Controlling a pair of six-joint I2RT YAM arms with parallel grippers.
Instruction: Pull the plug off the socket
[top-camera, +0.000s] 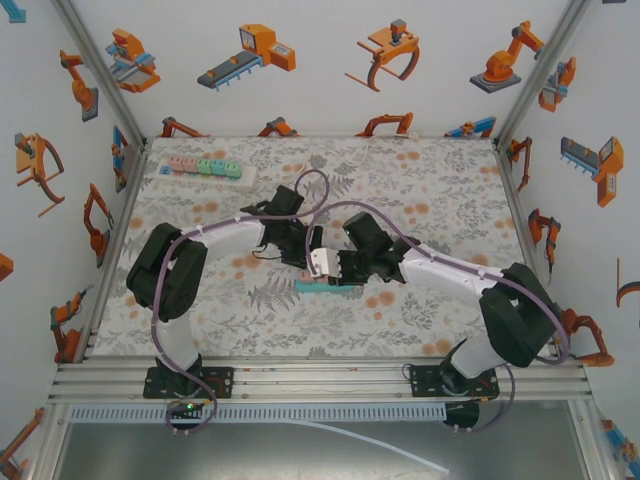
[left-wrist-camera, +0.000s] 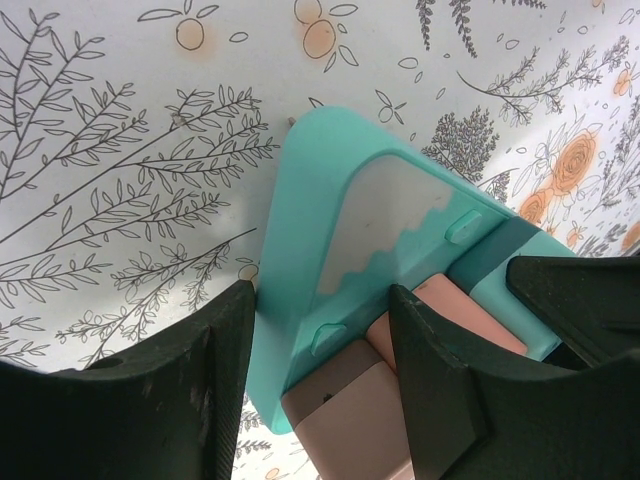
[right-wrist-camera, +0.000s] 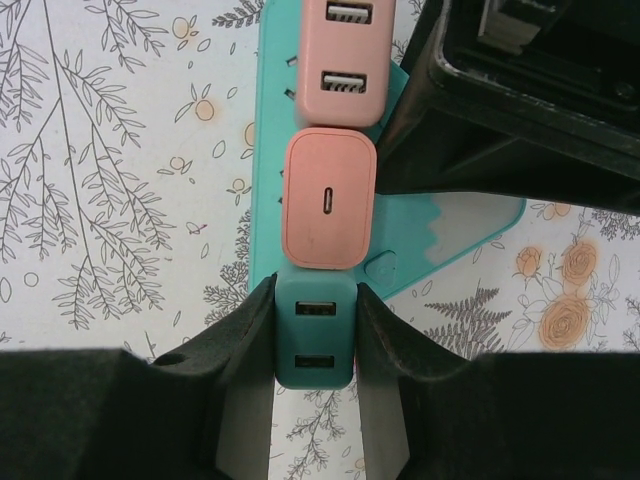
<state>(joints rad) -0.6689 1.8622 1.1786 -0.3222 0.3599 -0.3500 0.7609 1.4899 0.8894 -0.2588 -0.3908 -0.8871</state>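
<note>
Caution: pinching teal USB charger (right-wrist-camera: 315, 335) at six o'clock with right gripper (right-wrist-camera: 315, 315), risking slipping off; straddling teal power strip (left-wrist-camera: 310, 170) with left gripper (left-wrist-camera: 322, 300), closure unclear, risking lifting.

I'm running two arms of the same build, left arm (top-camera: 225, 235) and right arm (top-camera: 450, 270): white tube links between bulky black joint housings. A lilac cable (top-camera: 154, 322) loops along each. Black base plates (top-camera: 186, 381) sit low in the frame. The fingers (left-wrist-camera: 150, 400) are matte black and faintly scuffed.
</note>
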